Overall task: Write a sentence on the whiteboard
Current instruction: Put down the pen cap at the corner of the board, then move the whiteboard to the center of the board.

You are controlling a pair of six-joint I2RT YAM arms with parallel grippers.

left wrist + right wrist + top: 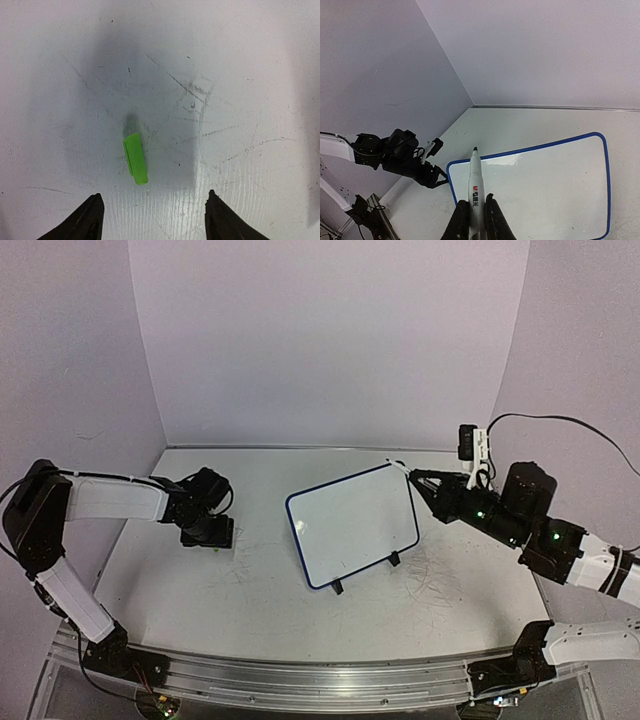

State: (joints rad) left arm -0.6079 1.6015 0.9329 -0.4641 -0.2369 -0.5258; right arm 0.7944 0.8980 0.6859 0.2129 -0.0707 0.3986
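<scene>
Currently the whiteboard (352, 525) stands right of centre on the worktop (250, 590). It is propped on two black feet (338, 587), rotated out of square with the worktop edges, blue rim all round, white face toward the arms. The right gripper (476, 200) is off the board's far right corner, jaws clamped on a white marker (476, 180). The marker is uncapped, with its dark tip pointing out past the fingers at that corner of the rim. I can't tell if the tip touches. Well apart, toward the left edge of the worktop, the left gripper (154, 196) points down at a tilt with its jaws spread wide and nothing held. A green marker cap (135, 158) lies flat on the scuffed surface just ahead of the fingertips, nearer the left finger and clear of both.
</scene>
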